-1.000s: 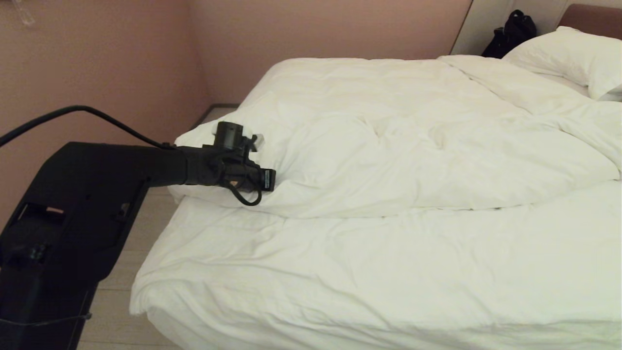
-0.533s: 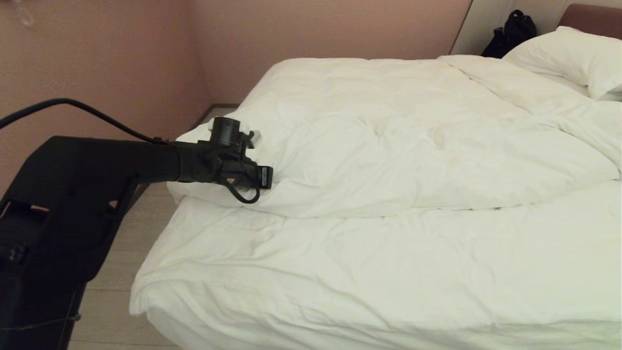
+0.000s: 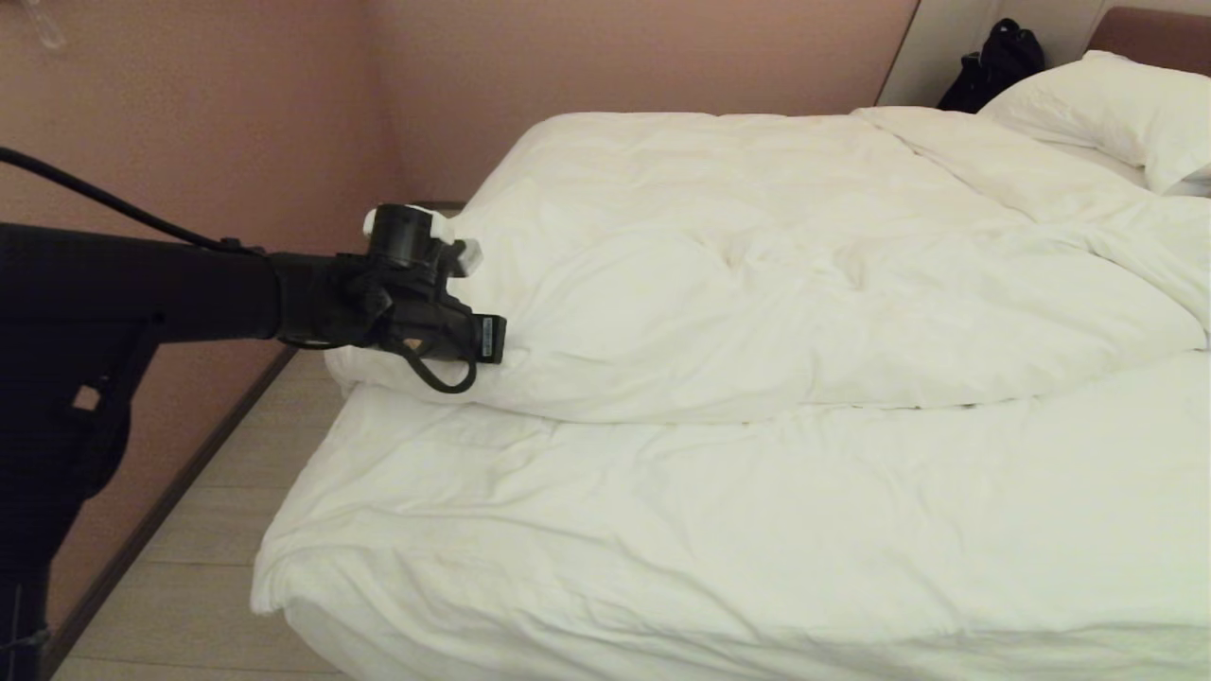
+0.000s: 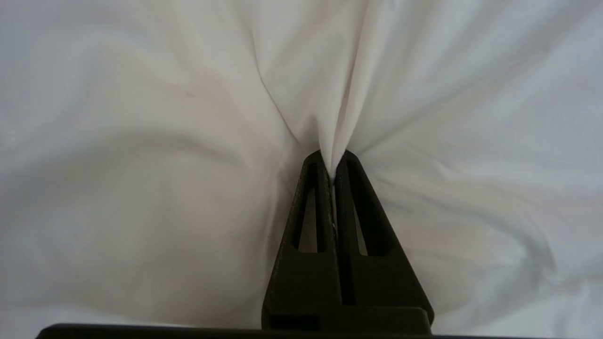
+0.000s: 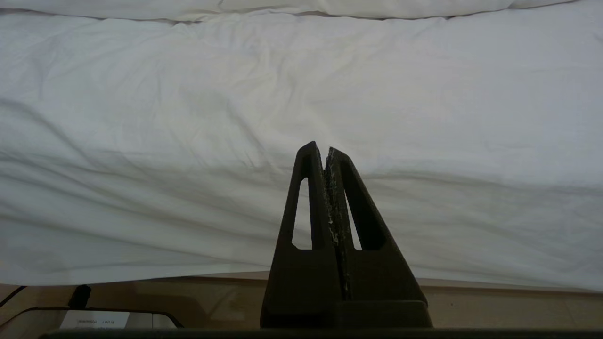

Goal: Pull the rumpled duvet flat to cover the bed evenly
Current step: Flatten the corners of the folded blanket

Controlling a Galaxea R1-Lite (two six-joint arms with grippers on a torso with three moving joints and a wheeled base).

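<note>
Duvet point(image 3: 757, 284): one. Thick, puffy, white, softly wrinkled. Lies on the bed, bunched over the far half toward the wall, its near edge a rounded fold running across the mattress; the near half of the bed is not covered by it. One corner of the fold lies at the bed's left side.

Bed point(image 3: 397, 653): one, low. A wrinkled white sheet point(image 3: 719, 530) shows across the near half of the mattress.

Pillow point(image 3: 1116, 113): one in view, plump, white, at the far right, before a strip of reddish-brown headboard point(image 3: 1149, 38).

Left gripper point(image 4: 333, 162): one. Arm reaches in level from the left to the duvet's left corner; jaws closed tight on a pinch of duvet fabric, pleats fanning out from the tips.

Right gripper point(image 5: 320, 150): one. Jaws closed, holding nothing; hangs low beside the bed's near edge, facing the sheet, apart from it.

Black bag point(image 3: 993, 61): one, against the wall behind the bed. Contents cannot be seen.

Floor point(image 3: 180, 586): pale planks, left of the bed.
</note>
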